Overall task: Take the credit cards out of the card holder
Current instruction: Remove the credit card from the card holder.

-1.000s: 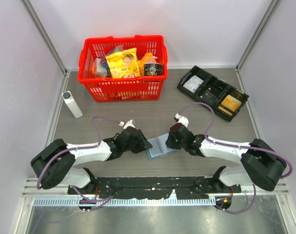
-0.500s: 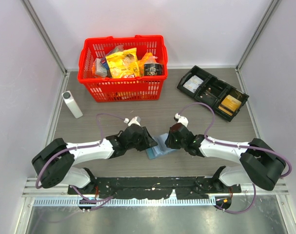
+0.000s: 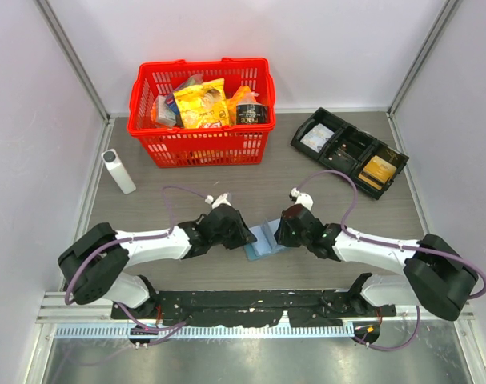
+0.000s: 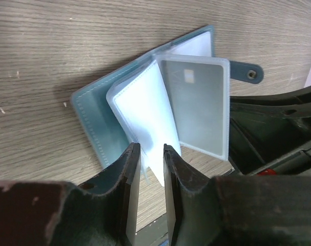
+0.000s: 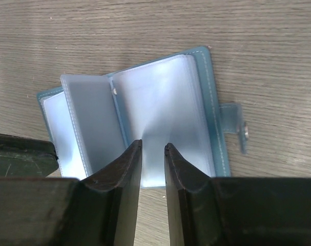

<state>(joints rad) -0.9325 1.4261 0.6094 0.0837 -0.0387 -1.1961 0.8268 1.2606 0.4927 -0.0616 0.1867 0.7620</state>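
The card holder (image 3: 257, 248) lies open on the table between my two grippers, blue cover (image 4: 94, 120) down, clear sleeves fanned up. One sleeve stands up and holds a grey-looking card (image 4: 199, 105) with a pale chip square. No tan-gold card shows in the holder. My left gripper (image 3: 244, 236) is at the holder's left edge. Its fingers are a narrow gap apart (image 4: 151, 149), and a white sleeve's corner (image 4: 145, 110) reaches into the gap. My right gripper (image 3: 281, 234) is narrowly open (image 5: 153, 146), its tips on the right-hand sleeves (image 5: 165, 97).
A red basket (image 3: 201, 142) of snack packs stands at the back left. A black compartment tray (image 3: 348, 150) with a tan-gold item (image 3: 379, 170) is at the back right. A white bottle (image 3: 118, 171) stands at the left. The holder's snap strap (image 5: 238, 127) sticks out sideways.
The holder lay flat a second ago. My left gripper moved right to its edge, the right gripper shifted slightly, and a sleeve page now stands up between them.
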